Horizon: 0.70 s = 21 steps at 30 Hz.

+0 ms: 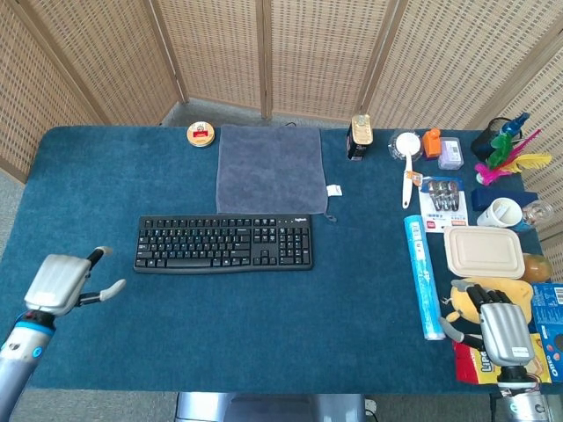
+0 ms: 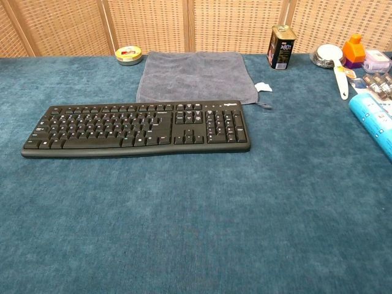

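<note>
A black keyboard [image 1: 223,243] [image 2: 137,127] lies across the middle of the blue table [image 1: 264,334], just in front of a flat grey towel [image 1: 269,169] [image 2: 197,76]. In the head view my left hand [image 1: 63,283] hovers over the near left part of the table, fingers spread and empty, a short way left of the keyboard's near corner. Low at the right edge, my right hand [image 1: 501,331] is over a yellow item [image 1: 512,289] and colourful packets [image 1: 479,362], fingers curled downward; whether it holds anything does not show. Neither hand appears in the chest view.
Along the right side are a blue tube [image 1: 420,275] [image 2: 373,122], a lidded beige box [image 1: 483,251], a white cup [image 1: 500,213], a white spoon [image 1: 407,176], an orange bottle [image 1: 431,141] and bright feathers [image 1: 510,161]. A tin [image 1: 360,136] [image 2: 281,46] and tape roll [image 1: 201,134] stand at the back.
</note>
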Available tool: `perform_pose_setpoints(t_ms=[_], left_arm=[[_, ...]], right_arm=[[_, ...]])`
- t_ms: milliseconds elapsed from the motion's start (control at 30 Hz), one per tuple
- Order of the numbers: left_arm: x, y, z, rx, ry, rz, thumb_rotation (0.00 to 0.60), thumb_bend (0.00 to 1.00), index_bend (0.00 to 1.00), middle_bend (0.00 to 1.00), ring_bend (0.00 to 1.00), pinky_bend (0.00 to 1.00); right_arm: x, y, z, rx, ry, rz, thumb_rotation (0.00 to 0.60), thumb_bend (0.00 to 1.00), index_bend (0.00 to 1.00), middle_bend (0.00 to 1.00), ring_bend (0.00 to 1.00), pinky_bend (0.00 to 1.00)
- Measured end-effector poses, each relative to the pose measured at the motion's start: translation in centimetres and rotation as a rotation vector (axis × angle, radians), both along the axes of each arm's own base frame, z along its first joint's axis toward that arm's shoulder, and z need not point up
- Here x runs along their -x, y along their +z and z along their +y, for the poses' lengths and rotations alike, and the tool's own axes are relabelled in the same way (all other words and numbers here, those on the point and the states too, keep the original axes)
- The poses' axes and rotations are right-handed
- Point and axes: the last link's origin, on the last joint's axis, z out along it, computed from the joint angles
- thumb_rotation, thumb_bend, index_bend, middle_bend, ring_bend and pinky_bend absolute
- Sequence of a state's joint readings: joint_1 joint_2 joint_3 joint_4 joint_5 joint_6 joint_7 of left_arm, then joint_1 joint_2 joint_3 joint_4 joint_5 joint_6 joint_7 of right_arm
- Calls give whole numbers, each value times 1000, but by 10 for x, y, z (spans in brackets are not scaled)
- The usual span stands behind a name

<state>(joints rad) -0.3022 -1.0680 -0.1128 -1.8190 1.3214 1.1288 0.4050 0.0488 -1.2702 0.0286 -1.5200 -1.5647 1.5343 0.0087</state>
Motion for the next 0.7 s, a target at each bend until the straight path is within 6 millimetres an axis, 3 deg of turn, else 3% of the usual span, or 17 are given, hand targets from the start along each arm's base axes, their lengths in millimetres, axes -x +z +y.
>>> perform_pose_setpoints(t_ms=[333, 700], left_arm=[[-11, -44, 43, 103, 18, -8, 0, 141, 263, 1000, 1000, 963], [-20, -80, 65, 162, 13, 14, 0, 141, 264, 1000, 1000, 964]], right_arm=[[3, 0, -2, -1, -18, 8, 0, 257, 272, 366, 383, 349], [8, -1, 2, 2, -51, 17, 0, 257, 272, 366, 383, 350]])
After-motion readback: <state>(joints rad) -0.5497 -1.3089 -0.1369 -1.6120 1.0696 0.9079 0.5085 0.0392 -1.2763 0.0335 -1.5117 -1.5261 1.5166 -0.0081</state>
